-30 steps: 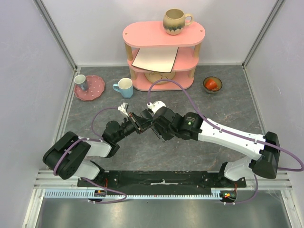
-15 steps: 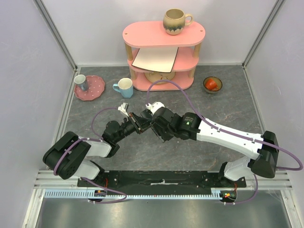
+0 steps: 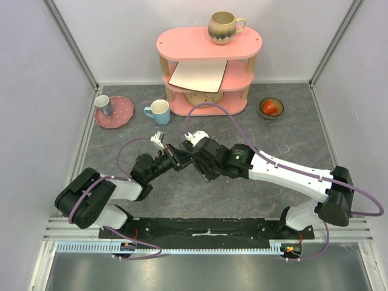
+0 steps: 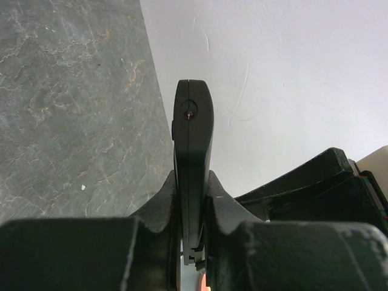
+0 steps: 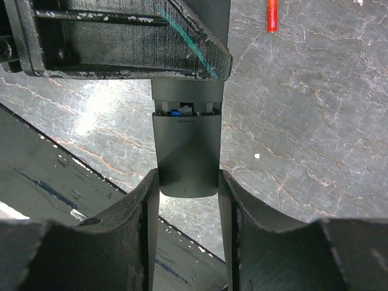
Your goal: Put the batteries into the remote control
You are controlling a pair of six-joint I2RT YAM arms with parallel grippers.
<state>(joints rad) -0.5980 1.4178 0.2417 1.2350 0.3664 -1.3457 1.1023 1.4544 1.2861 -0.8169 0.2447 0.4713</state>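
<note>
We see the remote control held up off the table, over its middle and a little toward the left edge, where the two arms meet. From the left wrist it shows edge-on, a slim dark bar standing straight out from the camera, its rounded tip with a small round mark pointing away. The left fingers are closed tight on it, one pressing each flat face. From the right wrist we see one end of the same bar as a dark rounded slab, and the right fingers grip it, one touching each long side. Just past that slab, where the bar runs into the left arm's black finger block, a narrow slot shows a blue battery sitting inside it; how much of that battery is in we cannot tell.

A red battery lies on the table beyond the held bar, cut by the top of the right wrist view.

Farther out, a light blue mug stands toward the far left, and near the far left corner a pink plate carries a small cup. A pink shelf stands at the middle of the far edge, with a brown mug on top and a white board on its middle tier. A small bowl sits toward the far right corner.
</note>
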